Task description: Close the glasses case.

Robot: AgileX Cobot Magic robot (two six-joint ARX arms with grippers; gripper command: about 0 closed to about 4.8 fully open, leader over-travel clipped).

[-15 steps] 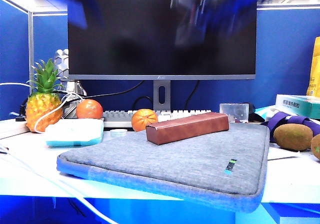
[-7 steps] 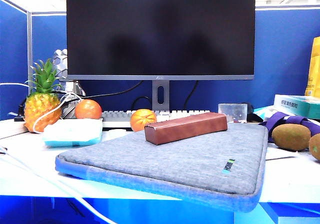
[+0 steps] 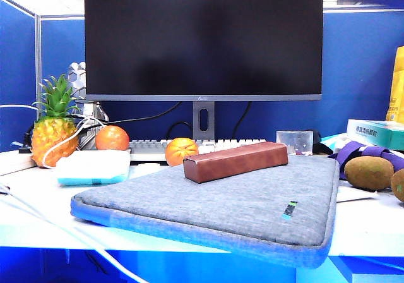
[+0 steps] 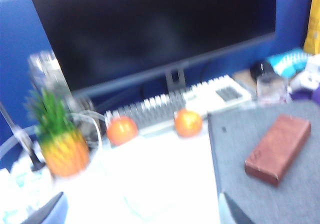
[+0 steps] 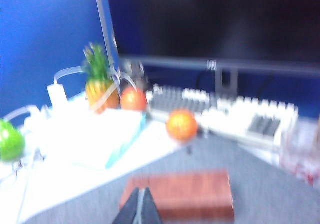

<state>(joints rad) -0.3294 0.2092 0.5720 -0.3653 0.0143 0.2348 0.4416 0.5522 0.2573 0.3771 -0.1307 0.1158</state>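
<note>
**Closed case on a grey sleeve, both grippers raised clear**

Blue partition walls (image 3: 363,68) enclose the cubicle, and a large dark monitor (image 3: 202,40) fills most of the backdrop. Below it runs a white worktop (image 3: 363,223), much of it covered by a grey padded sleeve (image 3: 233,201). A white keyboard (image 3: 158,147) sits at the monitor's foot. To the left stands a pineapple (image 3: 53,128), with a folded pale cloth (image 3: 93,167) just in front of it. The glasses case (image 3: 235,161) lies on the far part of the sleeve, its lid down, angled across it. Two oranges (image 3: 182,151) rest behind the case, near the keyboard, and a kiwi (image 3: 369,172) lies at the right edge.

The left gripper (image 4: 140,214) hangs high above the worktop, its fingers spread wide and empty. The right gripper (image 5: 139,209) hovers above the case, fingertips pressed together, grasping nothing.
</note>
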